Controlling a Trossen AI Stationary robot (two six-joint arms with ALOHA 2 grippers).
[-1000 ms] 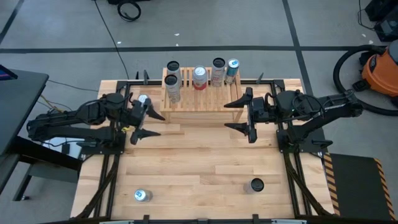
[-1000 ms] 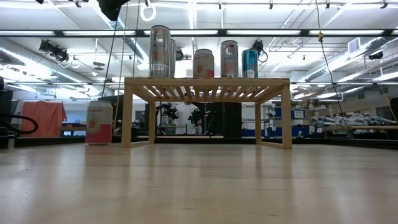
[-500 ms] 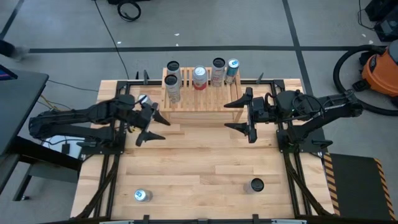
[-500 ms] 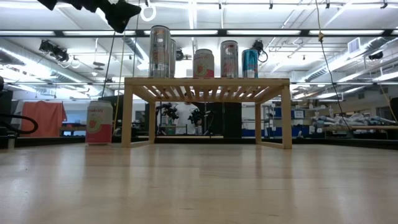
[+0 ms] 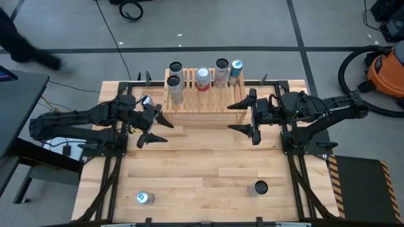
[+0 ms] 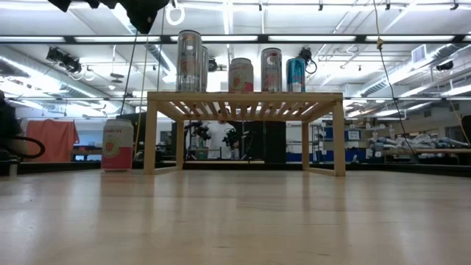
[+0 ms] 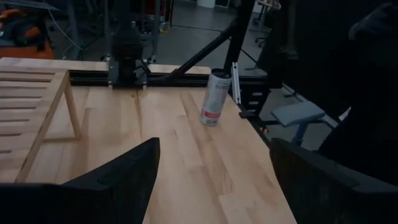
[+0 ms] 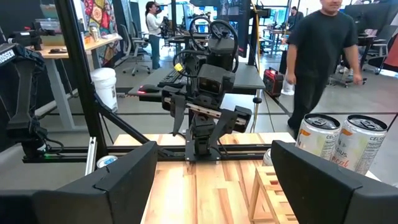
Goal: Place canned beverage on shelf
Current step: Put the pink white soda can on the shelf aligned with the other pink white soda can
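Note:
The light wooden shelf (image 5: 201, 102) stands at the table's far middle on its side legs, with several cans (image 5: 202, 77) upright on its slatted top (image 6: 243, 97). A pink-and-white can (image 6: 118, 145) stands on the table just left of the shelf. Two more cans stand near the front edge, a silver one (image 5: 144, 198) and a dark-topped one (image 5: 259, 188), the latter also in the left wrist view (image 7: 216, 98). My left gripper (image 5: 159, 128) hovers open, left of the shelf's near corner. My right gripper (image 5: 236, 117) hovers open at the shelf's right end. Neither holds anything.
Black frame rails (image 5: 107, 183) run along the table's left and right sides. Bare wood lies between the shelf and the two front cans. An orange vacuum (image 5: 386, 69) stands off the table. A person (image 8: 317, 56) walks beyond the table.
My left gripper has shifted a little toward the table's right edge, staying open and clear of everything. A person has come into view beyond the table's far left corner.

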